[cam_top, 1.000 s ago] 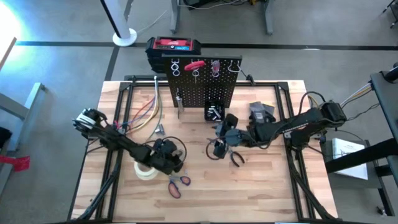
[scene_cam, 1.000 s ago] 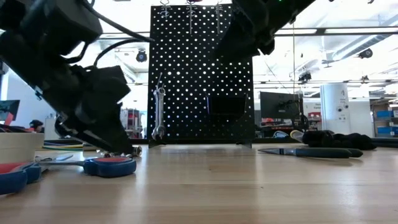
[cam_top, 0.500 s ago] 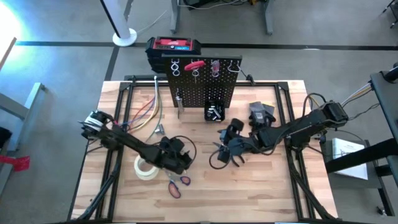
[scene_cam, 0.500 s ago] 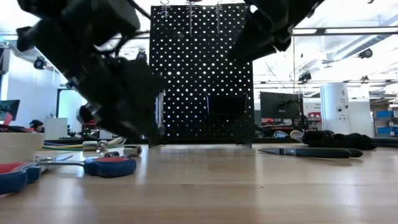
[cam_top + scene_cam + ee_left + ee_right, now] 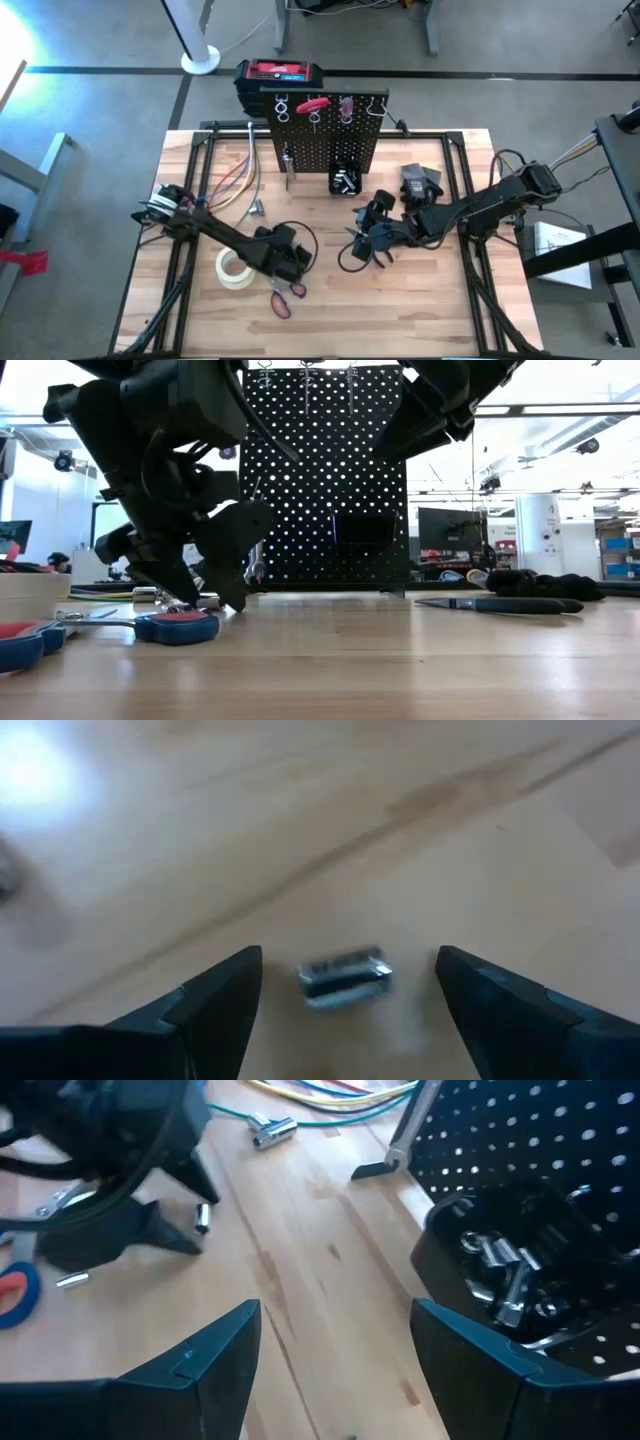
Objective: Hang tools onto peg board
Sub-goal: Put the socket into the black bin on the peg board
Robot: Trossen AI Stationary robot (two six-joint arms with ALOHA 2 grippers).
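Fingers (image 5: pixel 215 1010) of the left gripper (image 5: pixel 345 1005) stand spread wide, low over the wooden bench (image 5: pixel 420 310), with a small silver socket (image 5: pixel 344 976) lying on its side on the wood between them, touching neither. From above, that left gripper (image 5: pixel 285 255) sits near the middle-front of the bench, just beside a white tape roll (image 5: pixel 232 270) and right behind a pair of red-handled scissors (image 5: pixel 284 297) that lies flat on the wood. At bench level the scissors' red and blue handle loops (image 5: pixel 178 627) rest just in front of the dark gripper body (image 5: pixel 185 510). The right gripper (image 5: pixel 368 240) hangs a little way to the other side, also with its fingers (image 5: pixel 215 1355) apart and gripping nothing; black-handled pliers (image 5: pixel 378 255) lie on the bench just under and beside it. Past those fingers I can see the peg board (image 5: pixel 520 1140) with its small black bin (image 5: pixel 500 1270) holding a heap of silver sockets and bits (image 5: pixel 495 1275). The peg board (image 5: pixel 328 135) stands upright at the back of the bench; a red-handled tool (image 5: pixel 313 103) and silver hooks sit along its top edge, and a wrench (image 5: pixel 254 540) hangs on its face. A red-and-black toolbox (image 5: pixel 278 74) sits behind the board, coloured cables (image 5: pixel 235 185) trail across the left rear of the bench, and a black glove (image 5: pixel 420 180) lies to the right of the board.
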